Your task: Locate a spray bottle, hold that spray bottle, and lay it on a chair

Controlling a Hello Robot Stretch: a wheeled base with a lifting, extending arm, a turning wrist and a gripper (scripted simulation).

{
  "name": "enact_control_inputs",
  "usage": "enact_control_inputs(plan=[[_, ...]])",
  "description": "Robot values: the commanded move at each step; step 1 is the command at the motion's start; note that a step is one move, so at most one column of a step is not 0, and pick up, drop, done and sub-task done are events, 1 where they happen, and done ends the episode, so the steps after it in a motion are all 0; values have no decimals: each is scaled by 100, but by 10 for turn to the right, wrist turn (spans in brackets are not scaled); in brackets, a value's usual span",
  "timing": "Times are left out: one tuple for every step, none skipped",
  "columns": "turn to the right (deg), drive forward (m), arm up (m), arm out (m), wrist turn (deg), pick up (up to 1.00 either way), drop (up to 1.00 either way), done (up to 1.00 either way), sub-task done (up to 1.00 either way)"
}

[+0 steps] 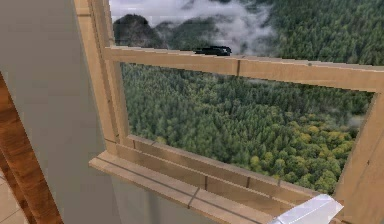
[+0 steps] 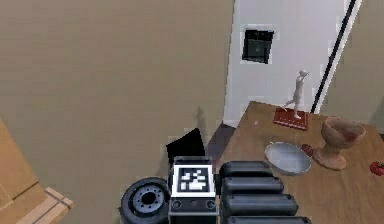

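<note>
You face a wooden-framed window (image 1: 240, 70) that looks out on forested hills, with a grey wall (image 1: 50, 100) at nine o'clock in the forward view and an upright strip of wood at eight. Nearest, at five o'clock by the end of the sill (image 1: 160, 180), a pale flat-sided thing (image 1: 312, 211) pokes in from the corner; what it is cannot be told. At twelve, a small dark latch (image 1: 212, 50) sits on the middle rail. In the arm side view the arm (image 2: 255, 195) lies at six o'clock, with its white marker square (image 2: 192, 180) and the gripper (image 2: 188, 145) just above that. Its far end is unclear, so you cannot tell how the jaws stand or whether it holds anything. Farther out, at four o'clock, a wooden table (image 2: 255, 115) bears a grey plate (image 2: 288, 157), a tan goblet-shaped vase (image 2: 343, 140) and, at two, a pale statuette (image 2: 295, 95) on a red base. Beyond stands a white fridge (image 2: 250, 90). You cannot pick out the spray bottle among these shapes.
</note>
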Motion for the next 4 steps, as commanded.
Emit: enact_control_inputs(plan=[[0, 0, 0, 48, 0, 0, 0, 0, 0], [0, 0, 0, 0, 450, 0, 0, 0, 0], [0, 0, 0, 0, 450, 0, 0, 0, 0], [0, 0, 0, 0, 450, 0, 0, 0, 0]])
